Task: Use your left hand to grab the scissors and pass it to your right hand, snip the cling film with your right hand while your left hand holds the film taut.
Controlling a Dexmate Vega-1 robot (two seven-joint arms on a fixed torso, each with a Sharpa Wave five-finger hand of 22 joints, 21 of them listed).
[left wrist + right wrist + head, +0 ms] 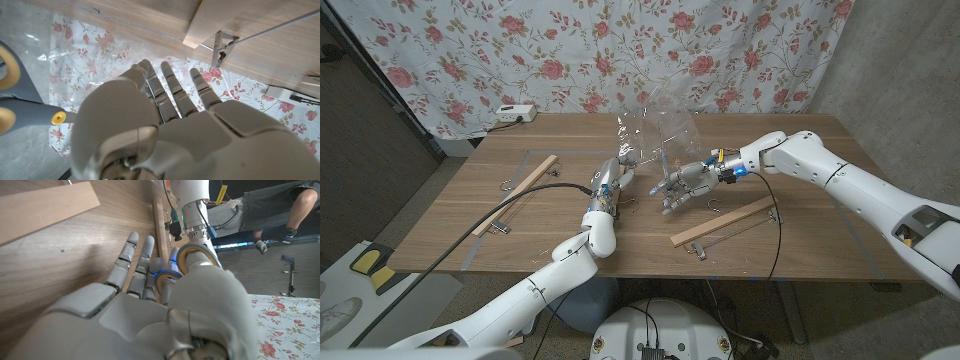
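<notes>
Centre of the head view: your left hand (616, 178) grips the lower edge of the cling film (658, 132), so the sheet stands up taut behind it, ready to be cut. Just right of it, your right hand (682, 187) is clamped on the scissors (186, 260); the right wrist view shows fingers through the yellow-rimmed loops. In the left wrist view, grey scissor handles sit at the left edge, against the film. Judged: handover done, snip next.

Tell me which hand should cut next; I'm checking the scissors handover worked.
Right: the right hand has fingers in the handles of the scissors, close to the cling film; the left hand sits at the film's edge.
</notes>
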